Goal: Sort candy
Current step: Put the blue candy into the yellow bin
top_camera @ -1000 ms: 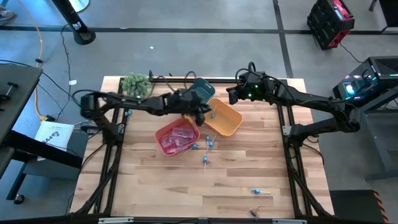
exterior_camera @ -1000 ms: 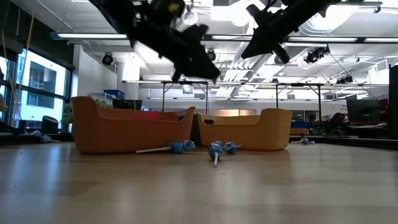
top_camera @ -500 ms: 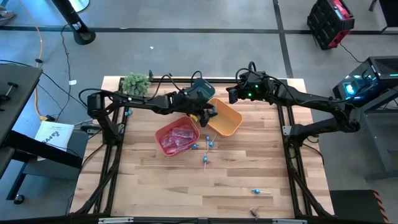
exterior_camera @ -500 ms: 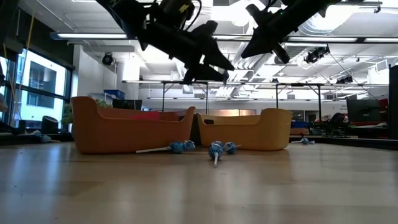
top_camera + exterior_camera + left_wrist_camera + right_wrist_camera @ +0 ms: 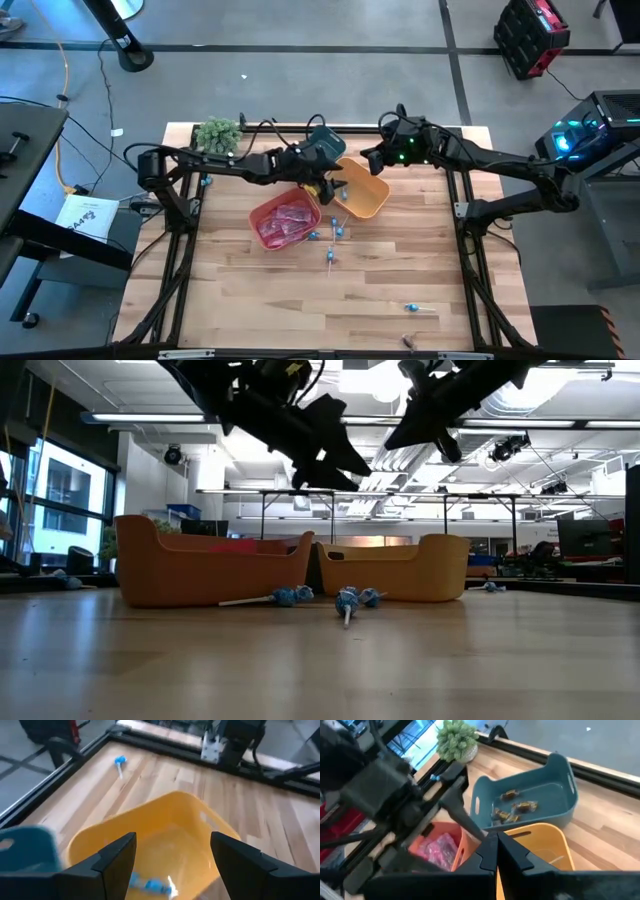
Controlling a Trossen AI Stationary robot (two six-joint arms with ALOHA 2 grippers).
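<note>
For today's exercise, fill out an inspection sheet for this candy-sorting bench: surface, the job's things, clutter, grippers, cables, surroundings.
Surface: wooden table.
Job's things: pink packets in the red bin; brownish pieces in the teal bin; a lollipop in the orange bin; loose lollipops beside the bins, one nearer the front edge.
Clutter: green plant.
Grippers: left gripper open over the orange bin; right gripper shut, above the bins.
Cables: black cables along the side rails.
Surroundings: grey floor, paper.

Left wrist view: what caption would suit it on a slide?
Open left hand poised over the orange bin, a blue lollipop lying inside.
</note>
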